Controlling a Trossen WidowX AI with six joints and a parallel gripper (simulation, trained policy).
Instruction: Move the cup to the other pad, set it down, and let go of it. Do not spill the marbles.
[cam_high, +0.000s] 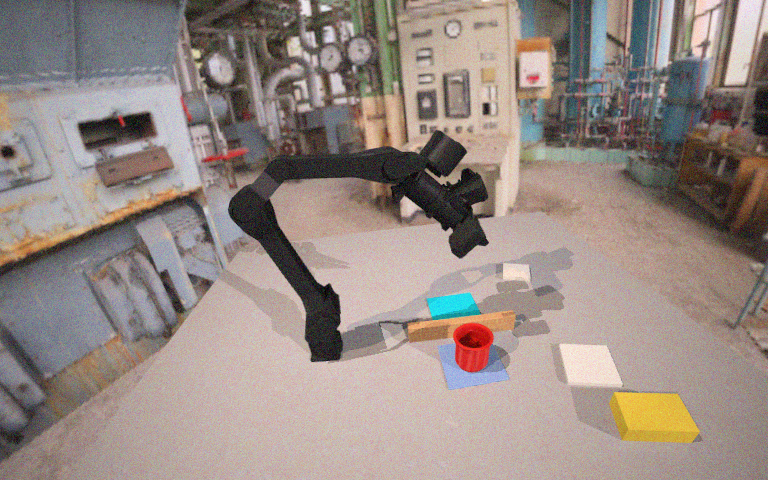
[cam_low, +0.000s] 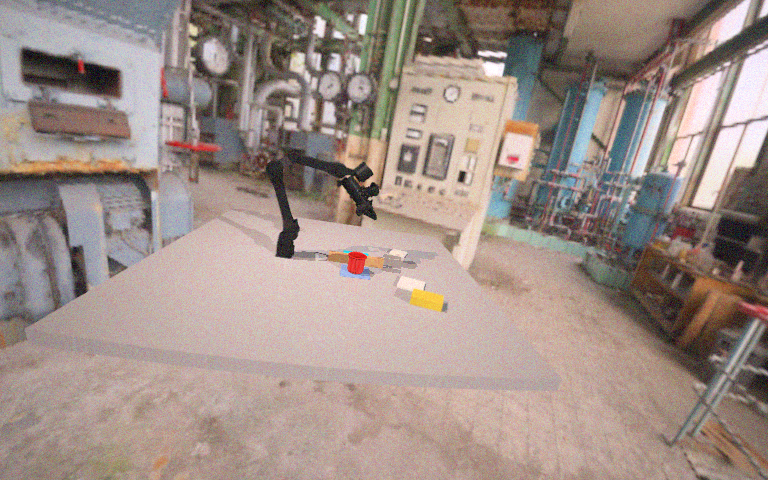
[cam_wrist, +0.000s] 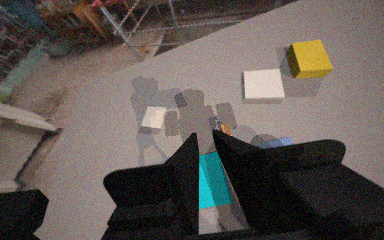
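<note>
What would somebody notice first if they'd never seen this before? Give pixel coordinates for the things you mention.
Probably the bright red cup (cam_high: 472, 356) (cam_low: 356, 264), standing upright on a blue pad (cam_high: 454, 378) (cam_low: 347, 273) in front of a low wooden wall. Next, the big black arm, bent high over the table with its gripper (cam_high: 469, 249) (cam_wrist: 204, 135) pointing down, away from the cup. Then the yellow block (cam_high: 656, 416) (cam_low: 427, 300) (cam_wrist: 311, 59) beside a white one.

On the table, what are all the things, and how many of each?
cup: one, red, on the blue pad
blue pad: one, blue, under the cup
cyan pad: one, cyan, behind the wooden bar
wooden bar: one, orange-brown, between the pads
white blocks: two, white, one near the yellow block, one farther back
yellow block: one, yellow, front right in the top view
robot arm: one, black, left of the cup
gripper: one, black, above the table
</note>
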